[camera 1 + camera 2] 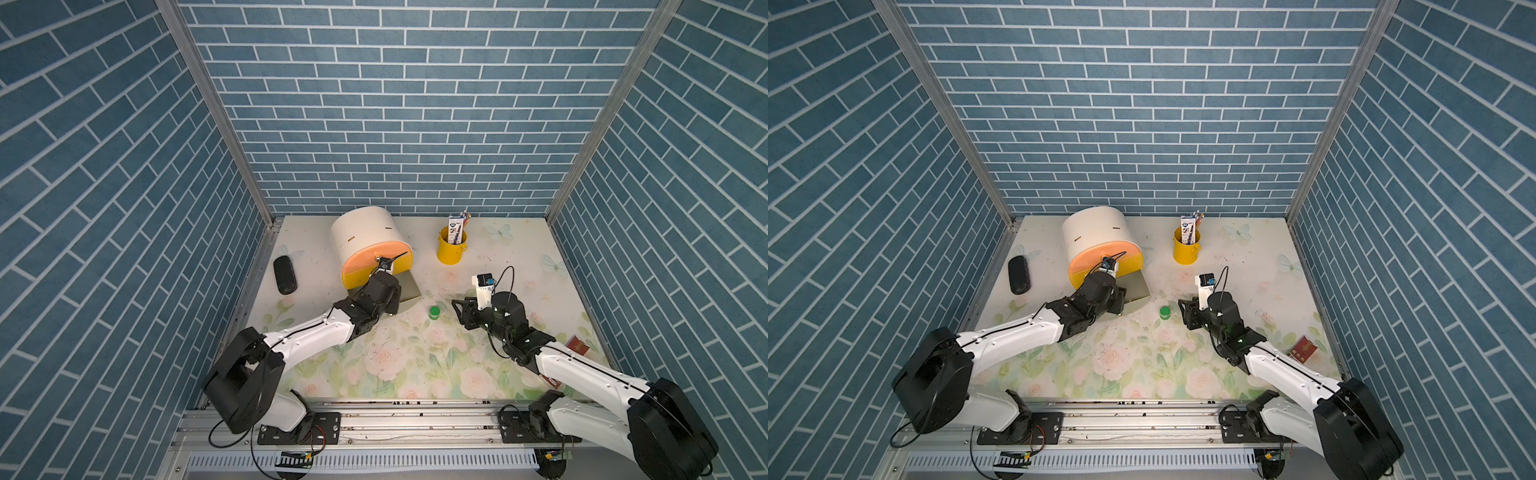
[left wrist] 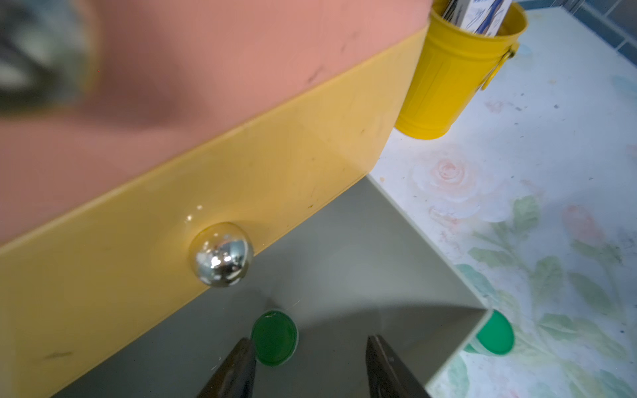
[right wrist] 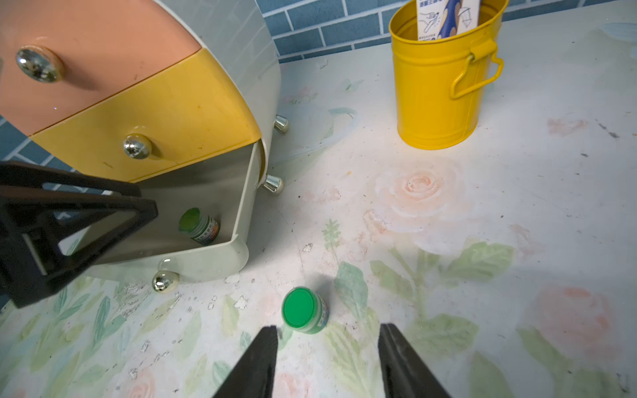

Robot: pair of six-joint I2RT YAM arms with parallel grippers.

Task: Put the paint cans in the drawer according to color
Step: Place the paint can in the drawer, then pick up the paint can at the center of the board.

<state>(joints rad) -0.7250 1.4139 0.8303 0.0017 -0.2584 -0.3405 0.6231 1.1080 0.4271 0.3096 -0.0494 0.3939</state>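
The cream arch-topped drawer cabinet (image 1: 365, 232) stands at the back left, with its peach and yellow drawers shut. Its grey bottom drawer (image 2: 348, 255) is pulled out. One green-lidded paint can (image 2: 274, 337) stands inside it, also seen in the right wrist view as a can (image 3: 199, 225) near the drawer's wall. My left gripper (image 2: 310, 367) hangs open over that drawer, the can loose beside one finger. A second green-lidded paint can (image 1: 434, 312) stands on the table just outside the drawer. My right gripper (image 3: 327, 358) is open, well above the table, just short of this can (image 3: 304, 310).
A yellow metal bucket (image 1: 451, 247) holding a carton and pencils stands at the back, right of the cabinet. A black case (image 1: 285, 274) lies by the left wall. A red box (image 1: 578, 345) lies near the right edge, beside the right arm.
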